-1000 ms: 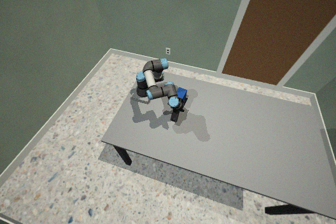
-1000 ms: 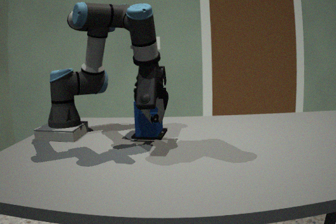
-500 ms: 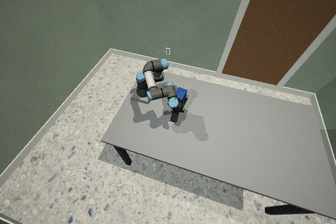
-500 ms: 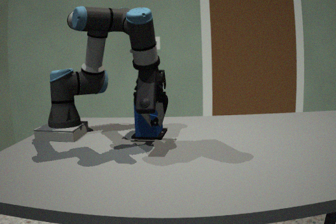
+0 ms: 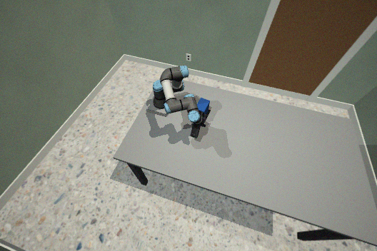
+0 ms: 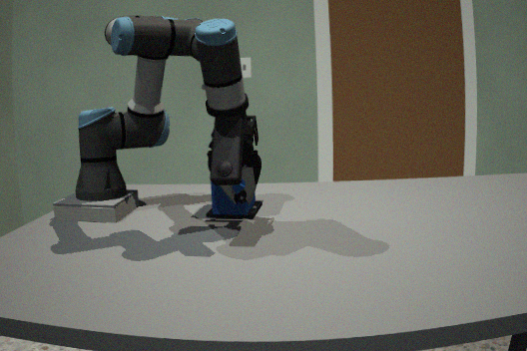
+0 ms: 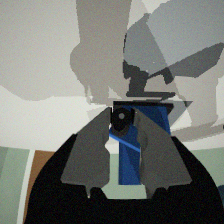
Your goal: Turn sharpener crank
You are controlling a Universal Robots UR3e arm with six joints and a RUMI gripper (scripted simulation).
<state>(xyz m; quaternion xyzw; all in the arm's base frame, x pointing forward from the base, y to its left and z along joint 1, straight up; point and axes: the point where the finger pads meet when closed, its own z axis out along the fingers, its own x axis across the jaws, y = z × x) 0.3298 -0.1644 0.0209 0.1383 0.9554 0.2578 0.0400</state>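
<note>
Grey table (image 6: 349,265) carries the blue sharpener (image 6: 225,201) near the arm's base, where the gripper (image 7: 122,131), fingers pinched on the crank knob (image 7: 120,117), should trace a steady circle without slipping.

The pincer (image 6: 240,190) hides the sharpener's (image 6: 225,202) top and most of its crank (image 7: 121,118).
</note>
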